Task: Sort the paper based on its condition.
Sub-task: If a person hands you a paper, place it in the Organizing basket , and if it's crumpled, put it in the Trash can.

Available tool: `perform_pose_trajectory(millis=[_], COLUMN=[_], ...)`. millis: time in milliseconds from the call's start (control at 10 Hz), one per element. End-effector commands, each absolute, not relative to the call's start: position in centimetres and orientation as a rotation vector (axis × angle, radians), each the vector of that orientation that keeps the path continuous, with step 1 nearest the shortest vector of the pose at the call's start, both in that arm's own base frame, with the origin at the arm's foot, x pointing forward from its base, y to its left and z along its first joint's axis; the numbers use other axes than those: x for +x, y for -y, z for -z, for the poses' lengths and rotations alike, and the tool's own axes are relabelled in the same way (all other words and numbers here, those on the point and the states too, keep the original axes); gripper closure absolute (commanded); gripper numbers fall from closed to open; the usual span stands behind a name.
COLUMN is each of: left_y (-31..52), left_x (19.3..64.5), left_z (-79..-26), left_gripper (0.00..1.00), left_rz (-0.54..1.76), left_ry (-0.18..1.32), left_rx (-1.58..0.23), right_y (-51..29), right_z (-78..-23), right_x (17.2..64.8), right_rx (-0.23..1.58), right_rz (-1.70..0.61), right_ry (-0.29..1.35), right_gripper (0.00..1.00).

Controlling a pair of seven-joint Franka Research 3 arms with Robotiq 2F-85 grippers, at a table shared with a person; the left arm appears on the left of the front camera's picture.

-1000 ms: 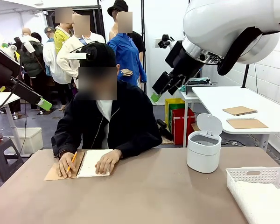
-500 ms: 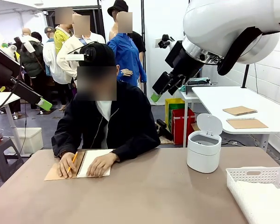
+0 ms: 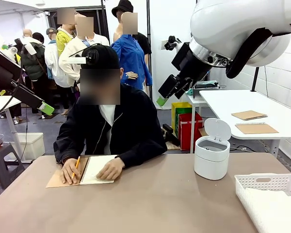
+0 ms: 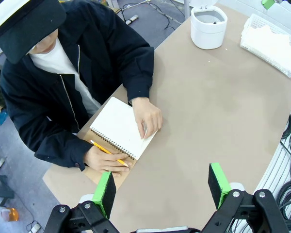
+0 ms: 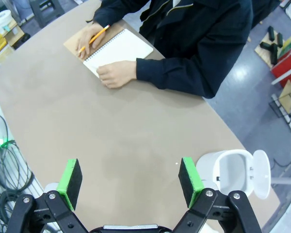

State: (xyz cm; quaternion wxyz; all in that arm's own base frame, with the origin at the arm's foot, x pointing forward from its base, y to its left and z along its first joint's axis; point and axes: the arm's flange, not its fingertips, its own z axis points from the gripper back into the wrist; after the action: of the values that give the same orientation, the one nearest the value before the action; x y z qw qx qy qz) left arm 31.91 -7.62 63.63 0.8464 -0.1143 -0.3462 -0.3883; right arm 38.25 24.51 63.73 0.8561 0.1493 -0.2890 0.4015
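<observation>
L fingers (image 3: 47,108) spread wide, nothing btwn, up high off the bench (image 3: 160,204). R fingers (image 3: 161,101) same: spread, empty. Loose white paper (image 3: 276,211) lies in basket (image 3: 262,180) at bench's R corner, my side. Person's hand (image 3: 111,169) rests on open notebook (image 3: 98,171), other w/ pencil (image 3: 76,167).

White arm (image 3: 233,24), black gripper (image 5: 130,169), green pads (image 5: 69,183).

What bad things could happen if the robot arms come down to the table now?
One hand lies on the notebook, and the other hand holds a pencil. If the left pincer or right pincer came down there, it might bump them. The open-lidded bin stands near the basket, so an arm reaching there could perhaps tip it.
</observation>
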Motion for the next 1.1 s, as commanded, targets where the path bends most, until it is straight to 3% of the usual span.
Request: perform_pose_trajectory(millis=[0,1000], left_y=[7.67,7.67], left_x=[31.86,31.86], left_z=[-63.71,-63.71], left_gripper=[0.00,0.00], left_rz=[0.810,0.810], left_ry=[0.726,0.726], left_rx=[-0.247,-0.247], right_y=[-24.51,-24.51], right_z=[-63.68,-63.68], right_x=[38.27,38.27], right_rx=[0.325,0.325], right_rz=[-0.839,-0.839], right_ry=[0.605,0.605], right_gripper=[0.00,0.00])
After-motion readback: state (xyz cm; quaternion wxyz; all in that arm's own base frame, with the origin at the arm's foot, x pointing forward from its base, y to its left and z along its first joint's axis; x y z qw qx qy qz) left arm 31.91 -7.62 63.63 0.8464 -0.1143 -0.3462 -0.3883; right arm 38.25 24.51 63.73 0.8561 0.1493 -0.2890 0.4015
